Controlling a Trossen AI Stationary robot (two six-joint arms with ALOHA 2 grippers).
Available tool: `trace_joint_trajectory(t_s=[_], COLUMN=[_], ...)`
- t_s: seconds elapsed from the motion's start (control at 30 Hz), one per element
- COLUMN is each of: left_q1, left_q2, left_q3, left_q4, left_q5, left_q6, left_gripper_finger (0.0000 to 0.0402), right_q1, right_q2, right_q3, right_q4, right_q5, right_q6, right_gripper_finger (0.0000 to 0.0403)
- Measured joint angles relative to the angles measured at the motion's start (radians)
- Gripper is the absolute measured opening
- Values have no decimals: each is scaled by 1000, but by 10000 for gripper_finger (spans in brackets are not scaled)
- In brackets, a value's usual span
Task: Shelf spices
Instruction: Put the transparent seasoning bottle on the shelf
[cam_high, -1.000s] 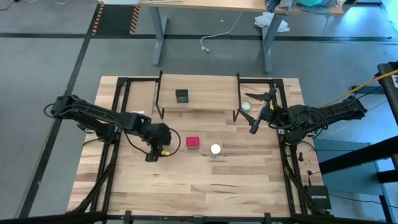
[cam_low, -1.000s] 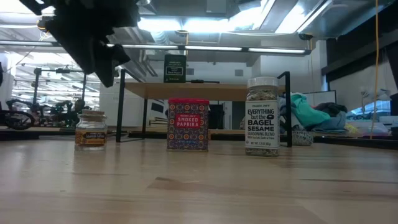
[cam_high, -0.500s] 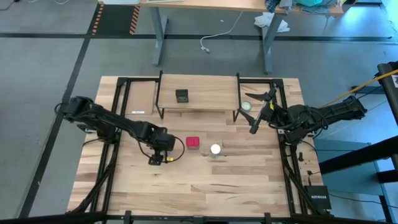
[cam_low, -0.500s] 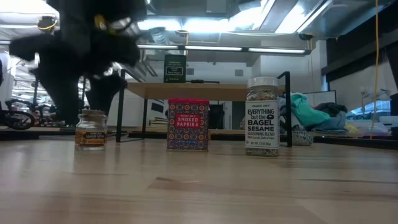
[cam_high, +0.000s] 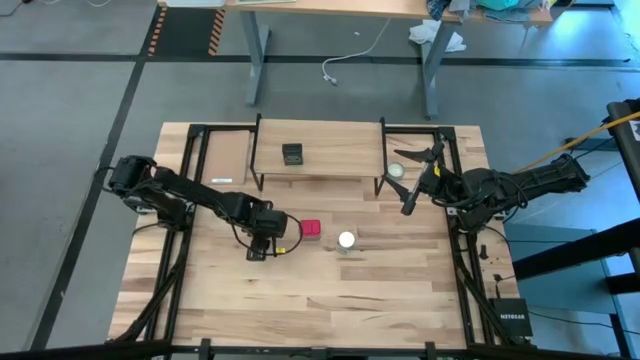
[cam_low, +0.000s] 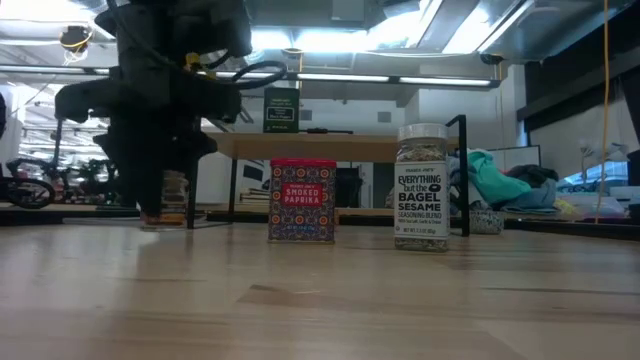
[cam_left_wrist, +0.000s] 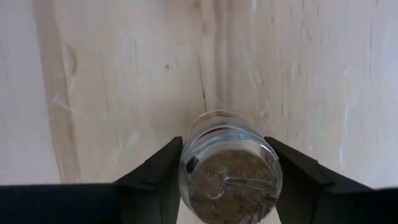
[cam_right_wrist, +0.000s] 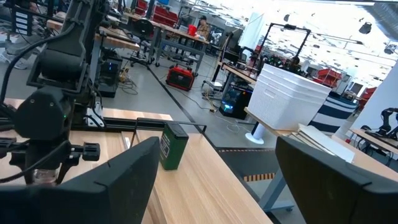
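Behind left pincer (cam_low: 165, 190) — jar (cam_left_wrist: 228, 168) (half-hidden)

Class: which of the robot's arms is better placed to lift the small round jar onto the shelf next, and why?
Left. Its pincer already straddles the tan-grey round jar; the right pincer waits beside the light-wood shelf.
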Motion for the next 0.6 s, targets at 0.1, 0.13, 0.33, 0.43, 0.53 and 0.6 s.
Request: trace_joint_trajectory(t_s=[0.1, 0.13, 0.33, 0.43, 0.53, 0.6], left_q1=[17, 23, 62, 81, 95, 100], left_q2=[-11, -15, -103, -183, -279, -350], left_q3=[0, 2, 88, 143, 202, 230], left_q4=[-30, -45, -161, -171, -153, -104], left_q5=[13, 15, 20, 20, 20, 27], left_q6=[31, 43, 101, 137, 180, 214], left_gripper_finger=[175, 175, 175, 175, 175, 175], right_q1=[0, 0, 0, 0, 0, 0], right_q2=[0, 0, 0, 0, 0, 0], right_q3=[0, 0, 0, 0, 0, 0], right_q4=[0, 0, 0, 0, -1, -1], right_q5=[0, 0, 0, 0, 0, 0], right_q6=[0, 0, 0, 0, 0, 0], right_gripper_finger=[326, 326, 326, 326, 326, 326])
